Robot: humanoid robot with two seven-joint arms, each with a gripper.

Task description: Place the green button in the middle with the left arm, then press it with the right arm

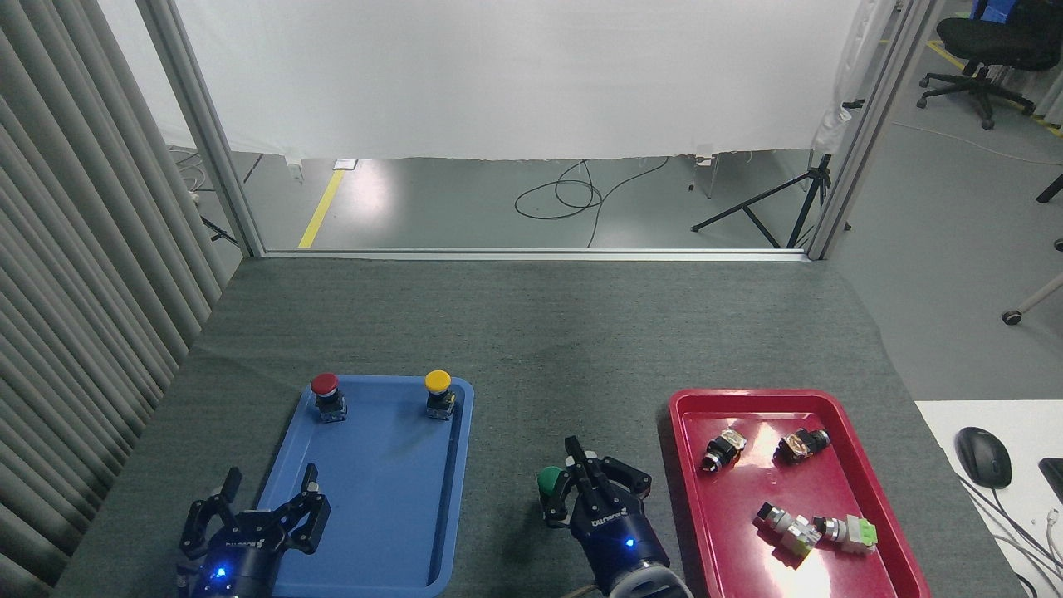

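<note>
Two black two-fingered grippers sit along the bottom of the frame. The left arm's gripper [253,515], at lower left, hangs over the near left corner of the blue tray [390,515] with its fingers spread apart and nothing between them; a blue light glows on its body. The right arm's gripper [594,482], just right of bottom centre, is drawn in over the right side of the green button [550,482], its fingers bunched close together and one of them overlapping the cap's edge; whether they actually touch the cap cannot be told from this angle, nor whether anything is clamped between them. The green button stands upright on the bare dark grey cloth [531,332], in the strip between the two trays, with the left part of its cap and a sliver of its base showing beside the gripper. In the blue tray, at its far end, the red-capped button [325,394] and the yellow-capped button [438,392] stand upright, well apart from each other. The red tray [689,465] at lower right holds several loose switch parts [797,523] lying on their sides. At the right edge of the frame a black computer mouse [983,455] rests on a white surface.
</note>
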